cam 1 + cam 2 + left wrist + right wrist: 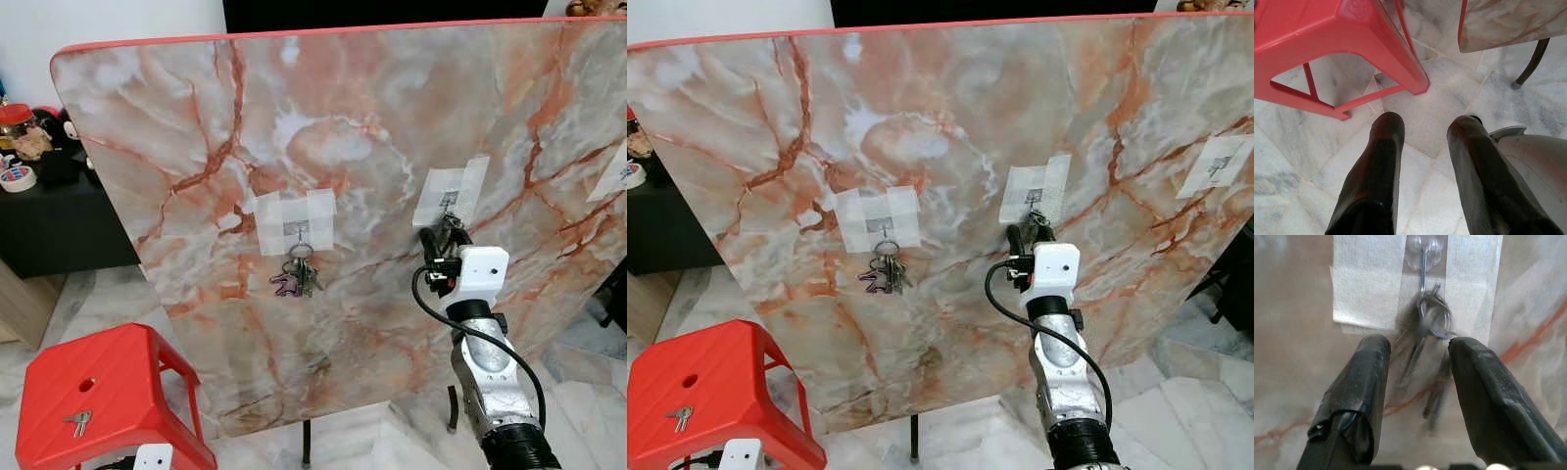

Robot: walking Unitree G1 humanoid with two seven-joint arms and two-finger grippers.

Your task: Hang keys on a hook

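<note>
Before us a marbled board [343, 147] stands tilted on a tiled floor. Our right hand [1418, 382] is up at the middle taped hook [1422, 259] — fingers spread apart, the keys [1432, 333] dangling from it between them. Our left hand [1422, 161] hangs open beside the red stool [98, 392].

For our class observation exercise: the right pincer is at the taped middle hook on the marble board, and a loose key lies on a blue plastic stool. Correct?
Not quite. The plastic stool is red, not blue, as the left eye view shows. The rest holds: right pincer at the taped middle hook, loose key on the stool.
</note>
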